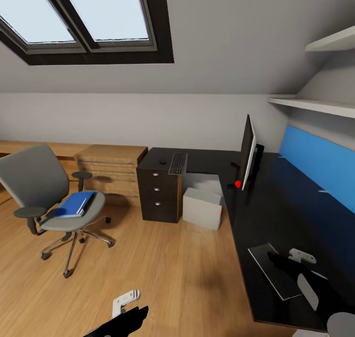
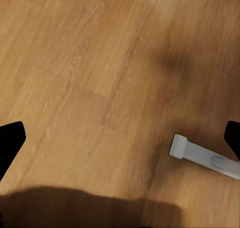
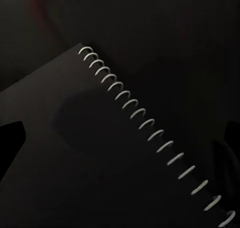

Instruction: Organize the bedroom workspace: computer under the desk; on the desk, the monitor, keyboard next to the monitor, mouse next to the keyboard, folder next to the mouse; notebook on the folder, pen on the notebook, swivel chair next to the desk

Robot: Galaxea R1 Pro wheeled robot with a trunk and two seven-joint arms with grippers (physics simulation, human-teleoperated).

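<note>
The long black L-shaped desk (image 1: 276,214) with its glossy top ran from the drawer unit with round silver knobs along the blue wall panel (image 1: 318,162). The grey-upholstered swivel chair (image 1: 47,199), on a chrome star base with castors, stood well apart from the desk on the wood-plank floor (image 1: 162,273). The wide flat black monitor (image 1: 247,152) stood upright on the desk, seen nearly edge-on. The light grey boxy computer tower (image 1: 203,206) sat on the floor in the desk's inner corner. The slim silver-framed keyboard (image 1: 178,163) and small black mouse (image 1: 162,161) lay near each other on the drawer end, apart from the monitor. The flat bright blue folder (image 1: 75,204) lay on the chair seat. The thin dark-covered notebook (image 1: 276,270), white wire spiral along one edge in the right wrist view (image 3: 150,125), lay flat near the desk's front edge. The right gripper (image 3: 120,143) hovered over the cover, fingers (image 3: 10,140) spread wide, holding nothing; the left gripper (image 2: 120,138) hung over bare floor, fingers (image 2: 10,140) likewise wide. Risk, as judged: the thin cover on a glossy top offers little edge, so closing fingers may skid it off the near desk edge. Pen not located.
</note>
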